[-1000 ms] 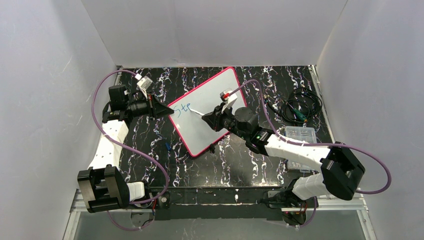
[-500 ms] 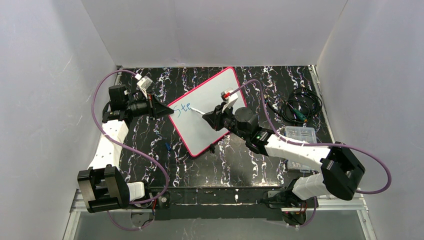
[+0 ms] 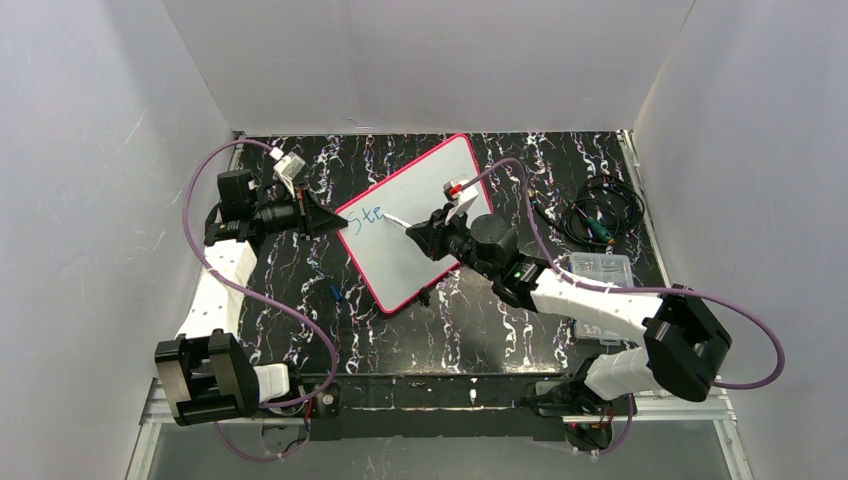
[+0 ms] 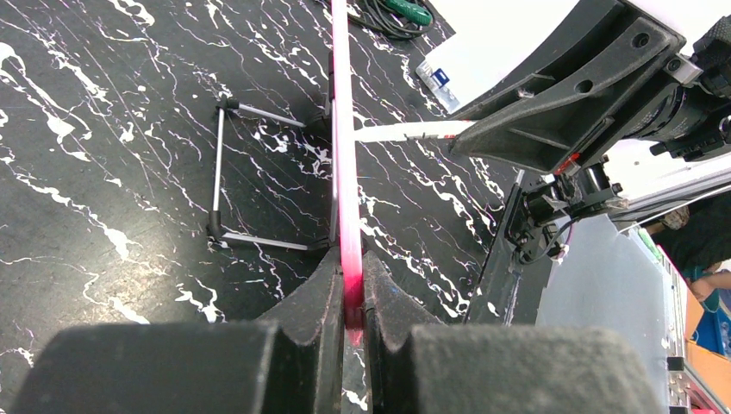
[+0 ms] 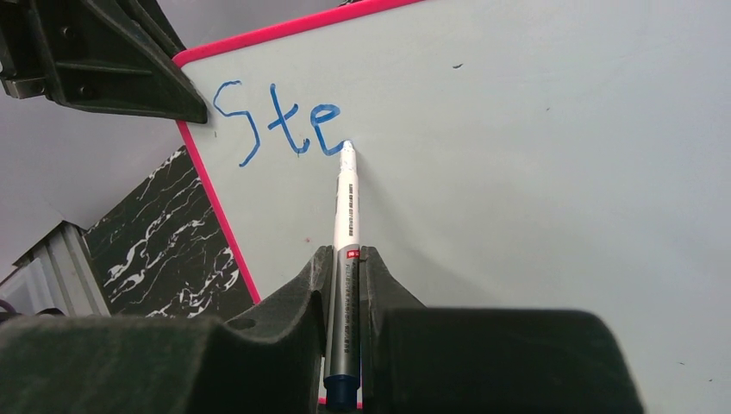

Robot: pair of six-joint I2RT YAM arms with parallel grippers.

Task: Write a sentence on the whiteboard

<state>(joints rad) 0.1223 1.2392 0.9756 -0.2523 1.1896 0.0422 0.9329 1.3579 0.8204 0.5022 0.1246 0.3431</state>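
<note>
The whiteboard [image 3: 400, 270], white with a pink-red frame, stands tilted on the black marbled table. My left gripper [image 3: 335, 222] is shut on its left frame edge [image 4: 341, 129], and the jaws pinch the pink rim [image 4: 349, 297]. My right gripper [image 3: 415, 232] is shut on a white marker pen [image 5: 346, 207]. The pen's tip touches the board just right of the blue letters "Ste" [image 5: 276, 125], the only part of the sentence that shows. The left gripper also shows at the top left of the right wrist view [image 5: 112, 69].
A coil of black cable [image 3: 600, 215] and a clear plastic box [image 3: 600, 270] lie at the right. A small blue piece [image 3: 336, 293] lies on the table left of the board. The board's wire stand [image 4: 220, 172] rests behind it. White walls close in three sides.
The marker tip has shifted slightly along the board by the third letter, which now reads as "e". The left gripper and the board have not moved.
</note>
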